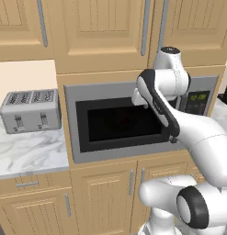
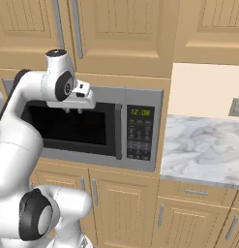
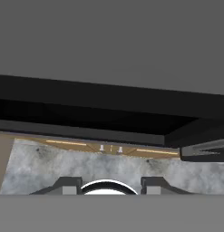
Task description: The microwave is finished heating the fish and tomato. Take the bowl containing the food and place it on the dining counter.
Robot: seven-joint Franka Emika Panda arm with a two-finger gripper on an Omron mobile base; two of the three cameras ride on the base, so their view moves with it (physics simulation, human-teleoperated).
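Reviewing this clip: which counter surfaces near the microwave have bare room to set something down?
Bare marble right of the microwave, below the wall outlet. Left counter is free in front of the toaster. The gripper crowds the shut door.

Both base views flank the arm, sharing the microwave (image 1: 119, 121); hand view faces it closely.

silver-grey microwave (image 1: 119, 124) with dark glass, silver toaster (image 1: 30, 110), white-grey marble counter (image 2: 203, 145).
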